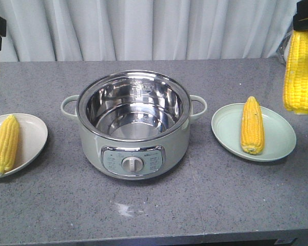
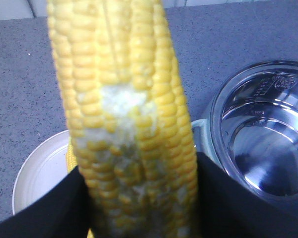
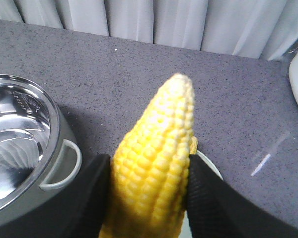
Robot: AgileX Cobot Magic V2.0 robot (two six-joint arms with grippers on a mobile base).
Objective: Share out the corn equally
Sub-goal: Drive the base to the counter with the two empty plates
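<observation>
Nearest, in the middle of the worktop (image 1: 205, 205), a steel pot (image 1: 133, 148). At the left edge, left end effector (image 2: 139, 198) clamped on a raised cob (image 2: 124, 99), above a white plate (image 1: 33, 133) bearing a second cob (image 1: 4, 144). Right of the pot, a green plate (image 1: 277, 133) with a third cob (image 1: 252, 125) lying on it. Above its right edge, right end effector (image 3: 149, 173) clamped on a fourth cob (image 3: 159, 134).

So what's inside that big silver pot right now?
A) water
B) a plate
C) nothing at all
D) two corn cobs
C: the electric pot is bare steel inside; one corn cob lies on the white plate, another cob on the pale green plate, and the left gripper and right gripper each hold one more.
</observation>
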